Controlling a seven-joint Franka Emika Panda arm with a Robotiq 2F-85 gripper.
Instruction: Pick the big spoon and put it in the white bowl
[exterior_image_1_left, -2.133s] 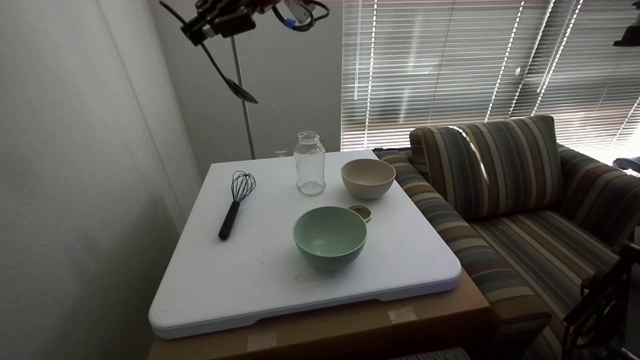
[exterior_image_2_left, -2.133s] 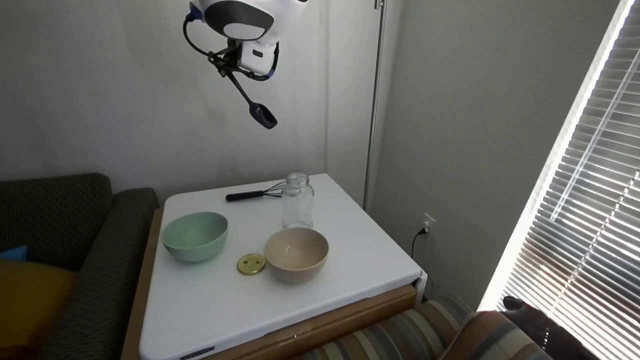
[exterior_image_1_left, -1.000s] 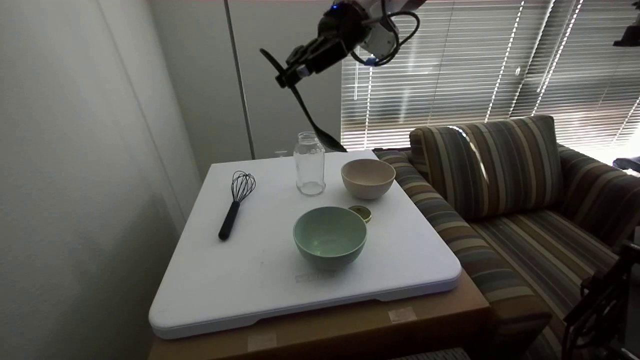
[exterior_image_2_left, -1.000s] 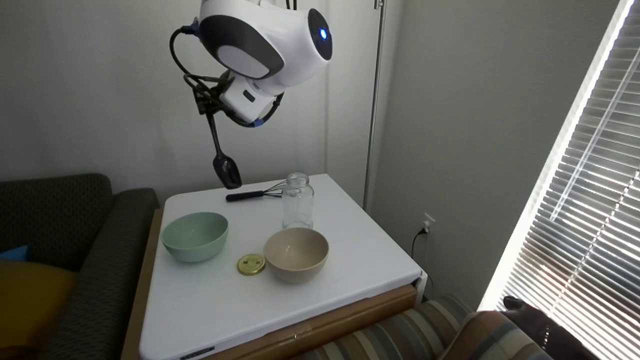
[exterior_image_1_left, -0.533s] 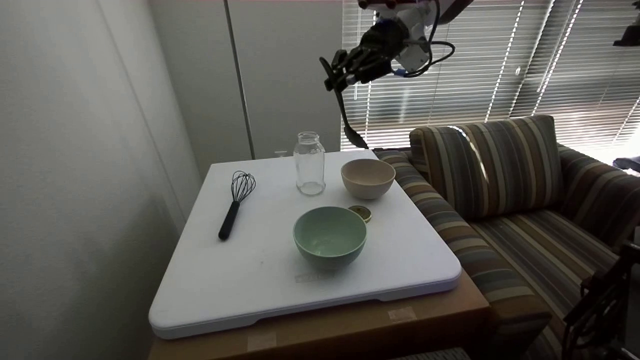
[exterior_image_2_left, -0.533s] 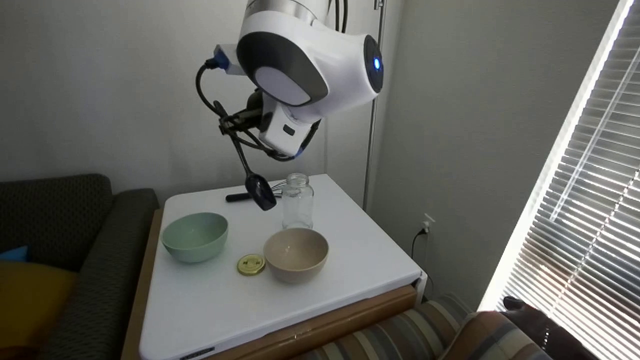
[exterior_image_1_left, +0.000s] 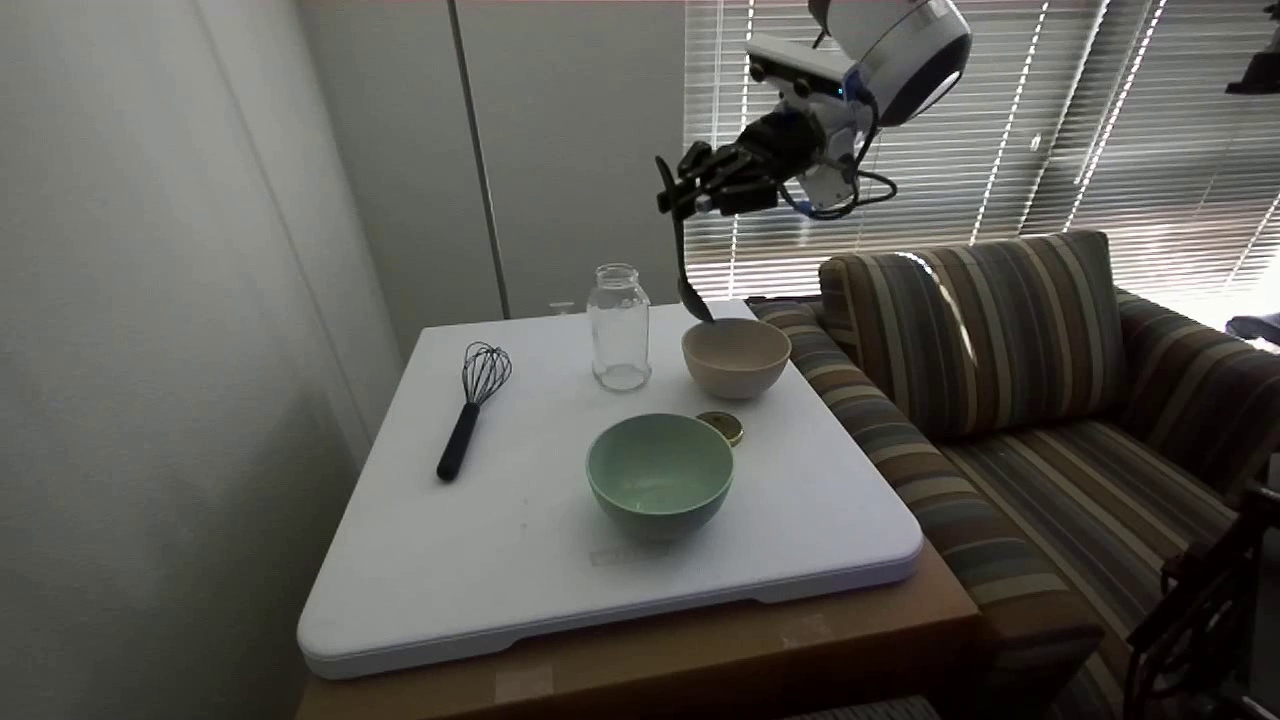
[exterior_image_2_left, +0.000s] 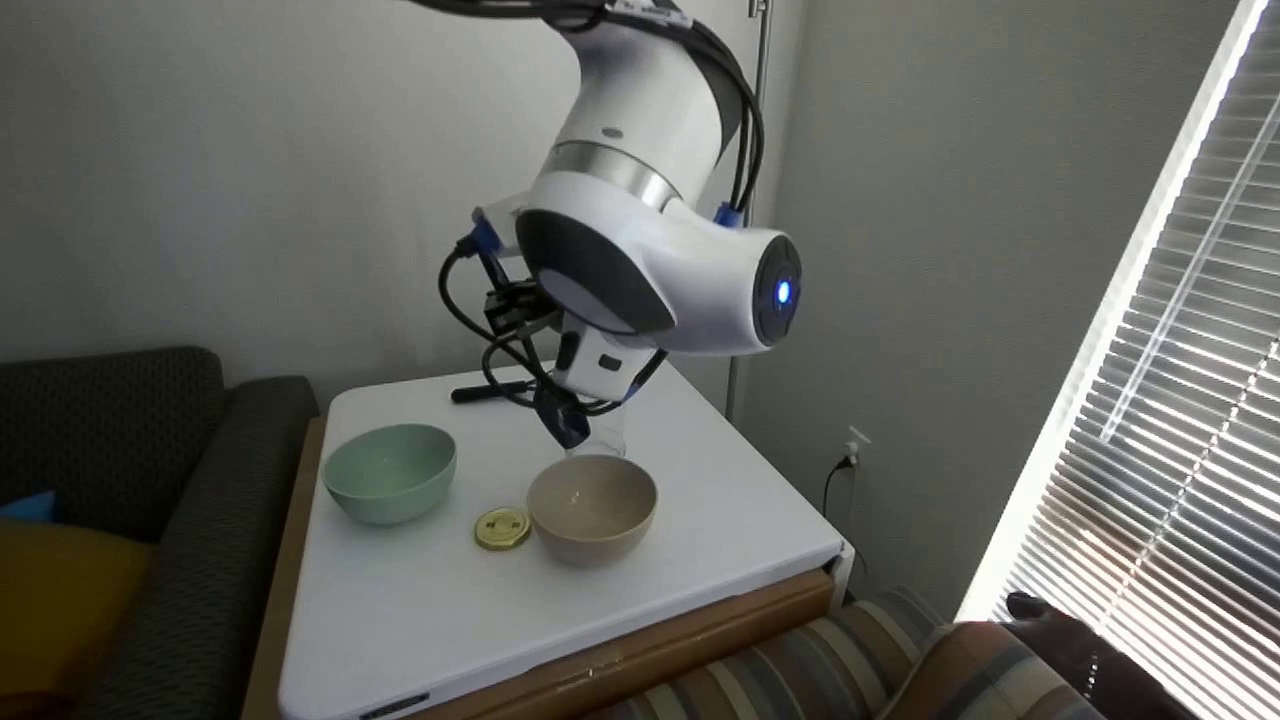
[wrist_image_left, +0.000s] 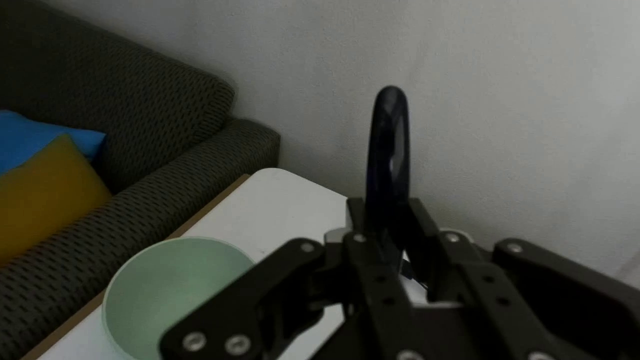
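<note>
Big spoon (wrist_image_left: 388, 150) is up in the air, and it is not in the white bowl (exterior_image_1_left: 737, 372) yet. Biggest down below is the white table top (exterior_image_1_left: 470, 580). Next is the arm (exterior_image_2_left: 630, 260), which reaches down from the top of the frame. Then comes the green bowl (exterior_image_1_left: 660, 490), low in the middle, but that is not the one we want. The next move turns on one thing: in both exterior views the white bowl is lower than the scoop (exterior_image_1_left: 693, 301) and a bit to its right. The spoon hangs mostly up and down, scoop end low and leaning toward the white bowl. So I think the arm must go over a little, then down, then let go.

The gripper (wrist_image_left: 386, 215) is squeezing the handle. The wrist view shows it best: the handle end sticks up right of the middle, pinched by both fingers (wrist_image_left: 422, 232). That view has no scoop and no white bowl in it.

In an exterior view the glass jar (exterior_image_1_left: 620, 330) stands plain; in an exterior view the scoop (exterior_image_2_left: 562, 414) covers part of it. Smallest is the gap from scoop to rim: I cannot tell for sure if they touch.
</note>
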